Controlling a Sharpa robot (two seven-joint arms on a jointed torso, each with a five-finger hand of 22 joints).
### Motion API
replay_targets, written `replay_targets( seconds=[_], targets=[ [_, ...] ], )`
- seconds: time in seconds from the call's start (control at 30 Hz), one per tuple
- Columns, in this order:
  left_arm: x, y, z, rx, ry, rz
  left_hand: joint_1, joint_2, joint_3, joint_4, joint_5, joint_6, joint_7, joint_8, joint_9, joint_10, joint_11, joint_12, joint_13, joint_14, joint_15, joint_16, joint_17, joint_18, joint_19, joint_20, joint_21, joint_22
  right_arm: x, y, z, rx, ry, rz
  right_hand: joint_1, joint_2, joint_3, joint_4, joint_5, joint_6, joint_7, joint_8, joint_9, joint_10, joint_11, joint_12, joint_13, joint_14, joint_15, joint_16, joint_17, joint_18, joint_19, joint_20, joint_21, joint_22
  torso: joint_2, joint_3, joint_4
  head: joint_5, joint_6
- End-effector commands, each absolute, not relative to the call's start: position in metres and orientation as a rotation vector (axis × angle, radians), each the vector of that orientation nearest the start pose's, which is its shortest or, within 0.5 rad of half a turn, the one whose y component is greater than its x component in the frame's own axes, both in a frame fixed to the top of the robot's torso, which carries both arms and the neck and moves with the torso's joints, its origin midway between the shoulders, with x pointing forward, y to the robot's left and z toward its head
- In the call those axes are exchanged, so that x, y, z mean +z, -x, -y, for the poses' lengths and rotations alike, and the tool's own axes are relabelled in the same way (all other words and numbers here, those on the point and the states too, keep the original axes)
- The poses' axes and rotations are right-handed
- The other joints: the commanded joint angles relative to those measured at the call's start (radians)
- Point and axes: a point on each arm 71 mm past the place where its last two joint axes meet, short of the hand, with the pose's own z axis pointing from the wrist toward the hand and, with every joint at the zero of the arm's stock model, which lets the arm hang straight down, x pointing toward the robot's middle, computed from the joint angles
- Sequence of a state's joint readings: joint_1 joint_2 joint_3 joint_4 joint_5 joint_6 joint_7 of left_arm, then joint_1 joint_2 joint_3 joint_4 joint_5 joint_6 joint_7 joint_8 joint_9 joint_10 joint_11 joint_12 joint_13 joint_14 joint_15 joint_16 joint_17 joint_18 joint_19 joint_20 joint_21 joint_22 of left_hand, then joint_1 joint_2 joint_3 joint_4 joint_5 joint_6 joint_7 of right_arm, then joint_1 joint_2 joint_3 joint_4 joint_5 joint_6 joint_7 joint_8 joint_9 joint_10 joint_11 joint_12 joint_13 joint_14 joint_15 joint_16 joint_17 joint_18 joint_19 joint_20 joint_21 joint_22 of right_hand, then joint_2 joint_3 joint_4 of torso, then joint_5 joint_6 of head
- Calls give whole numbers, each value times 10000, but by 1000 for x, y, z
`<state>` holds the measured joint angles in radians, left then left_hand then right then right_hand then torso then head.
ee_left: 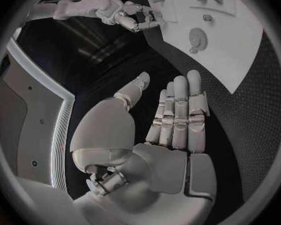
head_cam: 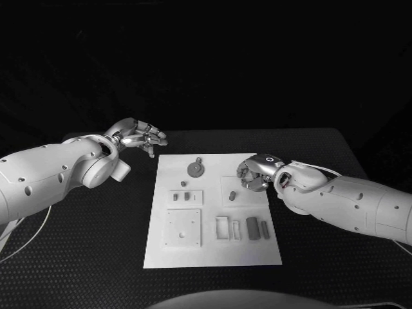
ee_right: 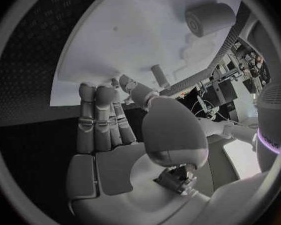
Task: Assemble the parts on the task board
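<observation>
Task board (head_cam: 215, 254), a white plate, lies in the middle of the black table (head_cam: 94, 257), its long side running from 12 to 6 o'clock in the head view. On it, toward 12 o'clock, a round part (head_cam: 196, 169) with a small stem lies flat. Below it, two small parts (head_cam: 180, 196) stand in a square holder, and one short part (head_cam: 233, 195) lies at 3 o'clock from them. At the 6 o'clock end sit a square plate part (head_cam: 183, 227) and, at its 3 o'clock side, a dark cylinder lying flat.

The left hand (head_cam: 141, 136) hovers over the table just off the board's 11 o'clock corner; its fingers (ee_left: 178, 110) are close together, with the thumb apart, and it holds nothing. The right hand (head_cam: 254, 175) is above the board's 3 o'clock edge, near the short part. Its fingers (ee_right: 97, 115) are curled in toward the thumb, with nothing in them.
</observation>
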<state>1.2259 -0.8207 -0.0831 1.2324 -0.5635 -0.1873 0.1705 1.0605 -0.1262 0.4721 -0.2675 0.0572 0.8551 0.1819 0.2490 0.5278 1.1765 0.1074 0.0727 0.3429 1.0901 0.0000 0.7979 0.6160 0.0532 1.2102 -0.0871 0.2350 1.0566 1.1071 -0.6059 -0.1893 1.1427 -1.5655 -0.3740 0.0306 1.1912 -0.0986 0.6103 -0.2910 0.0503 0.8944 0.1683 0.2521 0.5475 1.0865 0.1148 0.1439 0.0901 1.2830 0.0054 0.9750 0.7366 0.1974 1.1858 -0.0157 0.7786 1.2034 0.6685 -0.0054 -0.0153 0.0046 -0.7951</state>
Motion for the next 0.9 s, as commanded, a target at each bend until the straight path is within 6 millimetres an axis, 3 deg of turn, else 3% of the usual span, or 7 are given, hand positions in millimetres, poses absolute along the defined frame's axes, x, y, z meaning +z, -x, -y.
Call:
replay_targets(
  seconds=[0.03,0.57,0.9],
  targets=[
    [-204,-530,-277,-10665,6558,-17255,-49,64,-70,-12,-19,-57,55,63,-6,-70,3,-61,6,11,3,-58,11,392,62,-21,-68,-16,-298,-500,184,5395,3837,-17597,-69,68,83,-5,-20,90,-32,71,-14,158,-20,47,40,45,-78,59,0,644,85,-48,74,23,-1,0,2,38,-35],
    [-205,-529,-276,-10778,6517,-17482,-41,100,-73,7,-8,-127,69,120,-14,-177,29,-69,-4,26,22,-92,66,362,87,-46,-97,-29,-303,-500,183,5127,4124,-17819,-82,366,216,-7,-21,364,-144,210,-10,580,-156,122,108,51,-209,206,-2,644,125,-100,139,119,-8,4,-17,82,-130],
    [-205,-529,-275,-10835,6475,-17502,-34,111,-71,8,-6,-130,69,136,-14,-182,29,-62,-2,28,22,-98,76,359,90,-51,-102,-30,-308,-498,180,4842,4498,-18005,-113,389,238,-15,-21,538,-222,304,17,859,-254,175,161,61,-304,297,-5,644,161,-135,189,185,-5,5,-13,80,-183]
  ],
)
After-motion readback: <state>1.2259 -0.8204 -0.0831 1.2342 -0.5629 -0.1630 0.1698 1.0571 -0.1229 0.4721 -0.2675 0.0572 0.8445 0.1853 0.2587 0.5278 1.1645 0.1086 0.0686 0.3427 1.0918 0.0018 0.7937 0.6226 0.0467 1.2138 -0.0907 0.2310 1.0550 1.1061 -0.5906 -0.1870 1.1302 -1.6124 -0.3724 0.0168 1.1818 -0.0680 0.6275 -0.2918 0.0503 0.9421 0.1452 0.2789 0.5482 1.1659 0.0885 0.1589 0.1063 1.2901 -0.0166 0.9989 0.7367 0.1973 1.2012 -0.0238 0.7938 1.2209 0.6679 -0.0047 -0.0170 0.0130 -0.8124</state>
